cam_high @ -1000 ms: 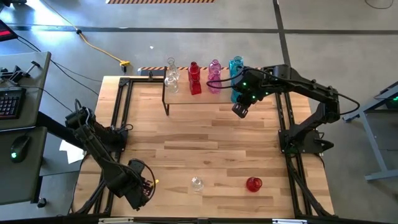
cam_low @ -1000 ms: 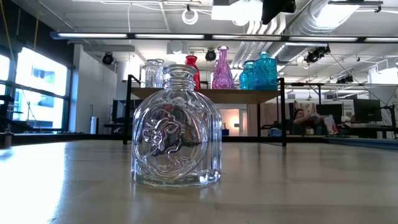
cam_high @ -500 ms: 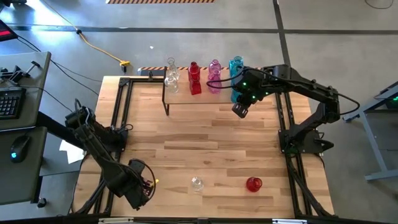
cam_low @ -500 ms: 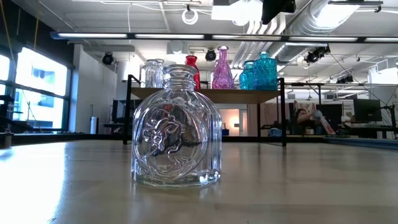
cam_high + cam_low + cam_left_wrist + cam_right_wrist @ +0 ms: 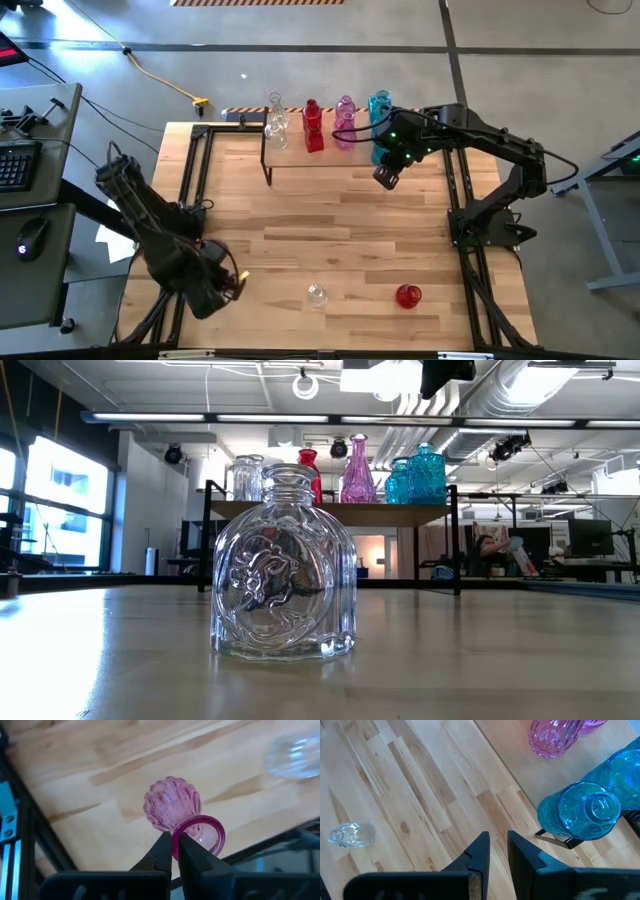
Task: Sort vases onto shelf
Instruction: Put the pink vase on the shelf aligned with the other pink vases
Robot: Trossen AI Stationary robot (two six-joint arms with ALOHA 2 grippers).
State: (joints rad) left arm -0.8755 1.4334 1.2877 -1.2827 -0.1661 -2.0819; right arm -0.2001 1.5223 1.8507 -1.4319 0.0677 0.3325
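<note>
Left wrist view shows our left claw (image 5: 175,851) clamped on the rim of a pink vase (image 5: 172,805), its fingers pinched together across the lip of the mouth, above the counter (image 5: 125,765) near its edge. From above, that claw (image 5: 215,288) sits at the counter's near left corner. Our right claw (image 5: 386,177) hangs just in front of the shelf (image 5: 290,152), near its right end, fingers a narrow gap apart and holding nothing. On the shelf stand clear vases (image 5: 275,120), red vases (image 5: 313,125), pink vases (image 5: 344,122) and blue vases (image 5: 379,108). Two more rest on the counter near its front edge: a clear vase (image 5: 317,295) and a red vase (image 5: 407,296), well apart from the shelf.
</note>
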